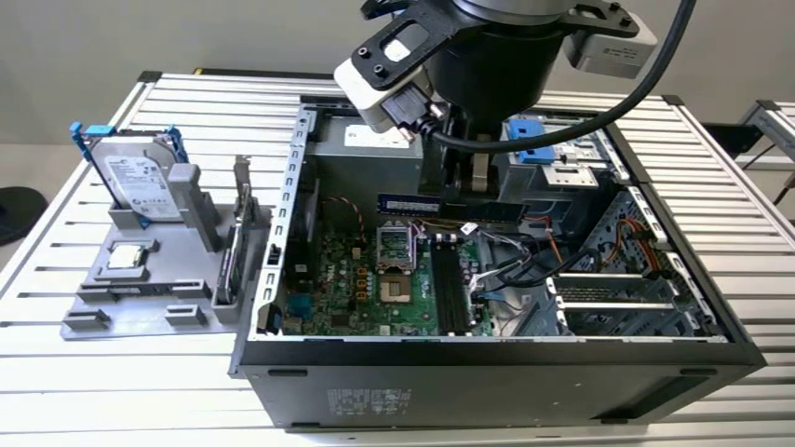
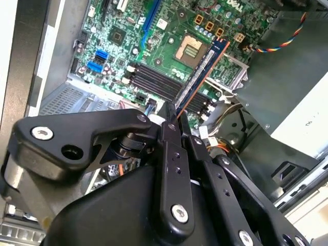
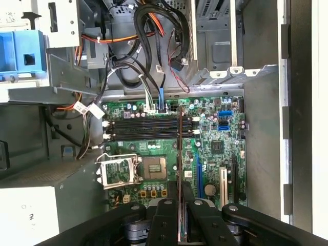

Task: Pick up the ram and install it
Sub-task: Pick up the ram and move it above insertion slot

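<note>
Right up close in both wrist views is the black metal gripper (image 2: 179,125) (image 3: 179,192). Its two jointed fingers (image 3: 165,215) are pinched together on the middle of the long, narrow dark ram stick (image 2: 202,72) (image 3: 180,148), so it's clamped on that and nothing else. The stick hangs in the air over the green motherboard (image 2: 118,36) (image 3: 215,159), on edge. Its long side runs crosswise to the row of black memory slots (image 2: 154,77) (image 3: 138,128) rather than lining up with them, and it isn't seated in any slot. Just beside the slots sits the square processor socket with its silver metal frame (image 2: 190,50) (image 3: 154,166). A bundle of black, orange and red cables (image 3: 148,31) snakes down toward the board edge near the slots. In the exterior view the gripper (image 1: 457,191) reaches down into the open dark grey computer case (image 1: 497,372), which lies on its side on a slatted aluminium table (image 1: 162,400). There the ram stick (image 1: 404,202) shows as a bluish bar sticking out from the fingers on both sides, above the motherboard (image 1: 348,279) and not touching it as far as I can tell. Off to the exterior view's left, outside the case, a silver-labelled hard drive with blue rails (image 1: 134,177) stands upright in a grey plastic holder (image 1: 137,298), well apart from the gripper
</note>
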`<act>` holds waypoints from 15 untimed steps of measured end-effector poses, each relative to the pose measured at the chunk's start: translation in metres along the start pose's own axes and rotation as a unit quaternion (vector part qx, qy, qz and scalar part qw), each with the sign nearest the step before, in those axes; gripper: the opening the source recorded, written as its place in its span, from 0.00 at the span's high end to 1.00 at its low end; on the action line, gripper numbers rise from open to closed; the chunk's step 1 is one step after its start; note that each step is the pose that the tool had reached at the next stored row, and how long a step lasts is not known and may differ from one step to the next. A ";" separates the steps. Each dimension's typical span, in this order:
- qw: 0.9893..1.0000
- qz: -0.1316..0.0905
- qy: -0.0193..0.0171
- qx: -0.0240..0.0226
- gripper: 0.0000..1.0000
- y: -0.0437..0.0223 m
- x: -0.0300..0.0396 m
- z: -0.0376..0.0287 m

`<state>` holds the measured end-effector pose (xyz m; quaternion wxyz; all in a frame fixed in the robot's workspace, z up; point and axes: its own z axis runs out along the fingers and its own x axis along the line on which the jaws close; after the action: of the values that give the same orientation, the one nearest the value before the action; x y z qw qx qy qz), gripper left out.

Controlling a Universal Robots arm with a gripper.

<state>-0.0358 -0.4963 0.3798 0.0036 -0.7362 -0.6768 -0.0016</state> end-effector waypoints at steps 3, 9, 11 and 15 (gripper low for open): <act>1.000 0.000 0.000 0.000 1.00 -0.0004 0.0037 0.0000; 1.000 0.002 0.000 0.000 1.00 -0.0020 0.0167 0.0002; 1.000 0.002 0.000 0.000 1.00 -0.0024 0.0205 0.0002; 1.000 0.003 0.000 0.000 1.00 -0.0030 0.0275 0.0003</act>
<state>-0.0364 -0.4686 0.3797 0.0036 -0.7381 -0.6747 -0.0016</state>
